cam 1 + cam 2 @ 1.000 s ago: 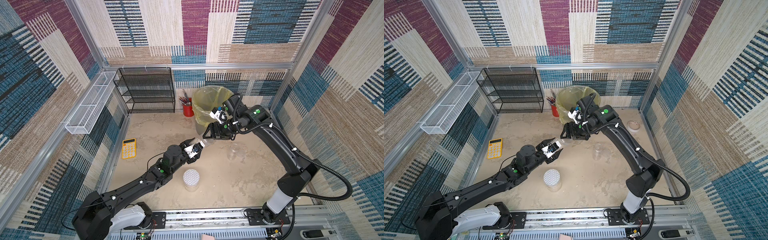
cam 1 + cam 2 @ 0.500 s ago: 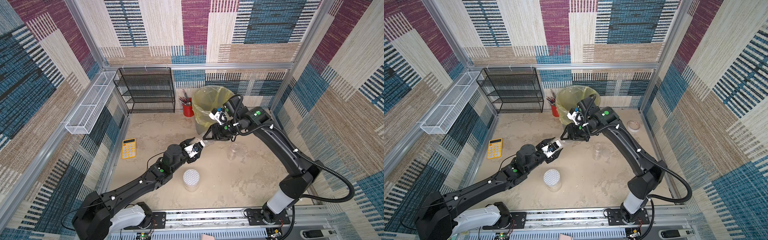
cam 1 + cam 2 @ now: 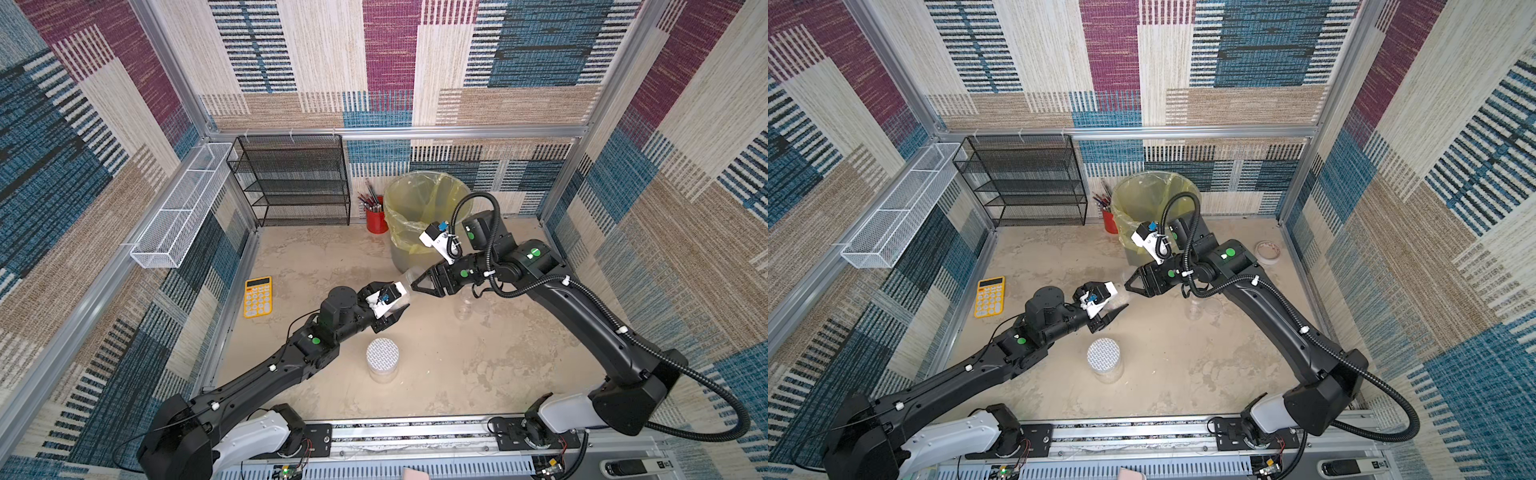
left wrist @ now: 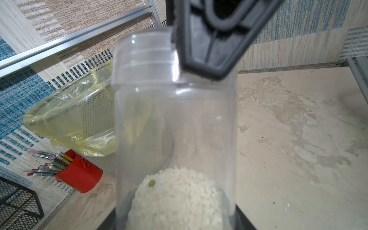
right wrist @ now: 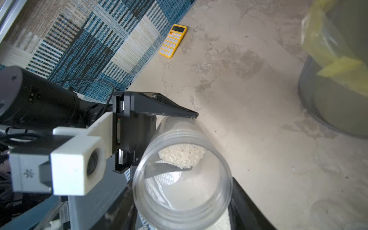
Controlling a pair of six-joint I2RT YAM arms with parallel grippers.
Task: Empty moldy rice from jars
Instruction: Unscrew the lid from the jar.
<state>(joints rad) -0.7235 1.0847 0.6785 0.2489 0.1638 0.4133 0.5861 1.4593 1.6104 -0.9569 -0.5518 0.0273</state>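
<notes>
My left gripper is shut on the base of a clear jar, held tilted above the table. Moldy rice lies heaped at the jar's base. My right gripper is shut on the jar's clear lid, one finger on each side. A second jar with a white grid lid stands near the front. A third clear jar stands under the right arm, with a loose clear lid beside it.
A bin with a yellow bag stands at the back, just behind the right gripper, with a red pencil cup beside it. A yellow calculator lies at the left. A black wire rack and a white wire basket line the walls.
The right gripper has shifted slightly at the jar's lid end. The left arm and the jar have shifted and turned slightly.
</notes>
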